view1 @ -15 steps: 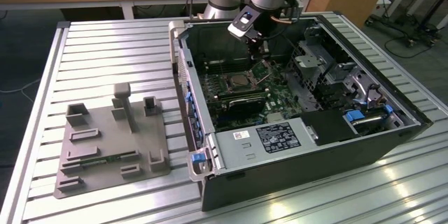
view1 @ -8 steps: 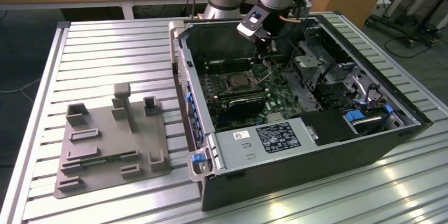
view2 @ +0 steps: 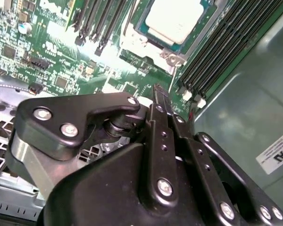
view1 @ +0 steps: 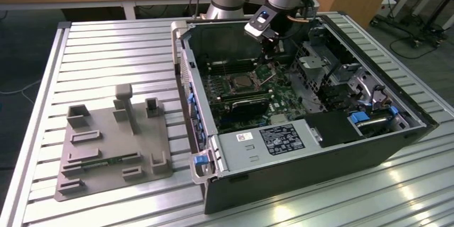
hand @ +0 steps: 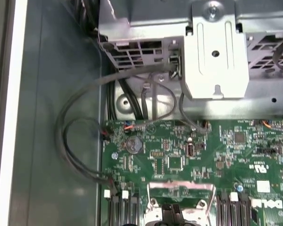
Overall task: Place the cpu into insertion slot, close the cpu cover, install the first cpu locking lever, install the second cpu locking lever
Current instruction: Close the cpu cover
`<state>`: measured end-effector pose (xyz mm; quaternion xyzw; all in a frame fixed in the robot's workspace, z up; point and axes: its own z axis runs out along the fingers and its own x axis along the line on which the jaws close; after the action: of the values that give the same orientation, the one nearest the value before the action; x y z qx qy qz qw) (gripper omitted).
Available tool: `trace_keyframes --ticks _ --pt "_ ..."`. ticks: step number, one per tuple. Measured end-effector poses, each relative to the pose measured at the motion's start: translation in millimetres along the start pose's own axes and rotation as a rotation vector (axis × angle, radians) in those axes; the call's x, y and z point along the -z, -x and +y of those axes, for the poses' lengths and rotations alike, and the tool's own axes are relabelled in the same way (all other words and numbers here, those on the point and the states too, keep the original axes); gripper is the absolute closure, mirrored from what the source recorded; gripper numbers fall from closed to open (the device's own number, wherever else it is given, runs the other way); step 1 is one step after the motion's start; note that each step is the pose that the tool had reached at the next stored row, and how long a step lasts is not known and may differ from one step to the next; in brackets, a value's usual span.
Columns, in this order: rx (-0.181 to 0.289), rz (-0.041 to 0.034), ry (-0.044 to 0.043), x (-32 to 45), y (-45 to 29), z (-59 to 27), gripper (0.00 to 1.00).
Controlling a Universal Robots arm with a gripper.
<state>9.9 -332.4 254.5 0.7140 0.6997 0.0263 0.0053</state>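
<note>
**Exterior view.** Open computer case (view1: 305,163): lies on the slatted metal counter (view1: 106,46), toward the exterior view's right. Grey moulded tray (view1: 106,147): rests on the counter at the exterior view's left, apart from the case. Gripper (view1: 269,59): hangs in the upper middle of the frame, pointing down into the case over the green board (view1: 284,97). Cpu (view1: 243,82): sits near the frame's centre in the insertion slot (view1: 228,85), just beside the gripper's tip. Thin lever (view1: 267,76): slants up between slot and gripper. Black labelled box (view1: 282,139): lies lower in the frame, at the case's near end.

**Second wrist view.** Jaws: pressed together, nothing seen between them. Gripper (view2: 159,92): points at the board close to the slot's corner. Cpu (view2: 174,18): lies flat in the slot, silvery top showing through the window of the cpu cover (view2: 166,56). Cover: lies flat around the cpu. Thin lever (view2: 172,77): runs from the cover's corner toward the fingertips; cannot tell whether touching. Long black memory slots (view2: 217,42): flank the slot.

**First wrist view.** Gripper (hand: 172,217): dark tip just beside the silver edge of the insertion slot (hand: 179,190). Beyond the slot: green board (hand: 203,150), dark cables (hand: 70,136), silver metal cage (hand: 217,52).
</note>
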Motion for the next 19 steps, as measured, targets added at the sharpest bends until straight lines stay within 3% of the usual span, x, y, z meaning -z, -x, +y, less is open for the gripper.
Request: trace_keyframes --ticks 19 --pt "-0.002 0.0000 -0.0038 -1.3 -0.7 35.4 0.89"
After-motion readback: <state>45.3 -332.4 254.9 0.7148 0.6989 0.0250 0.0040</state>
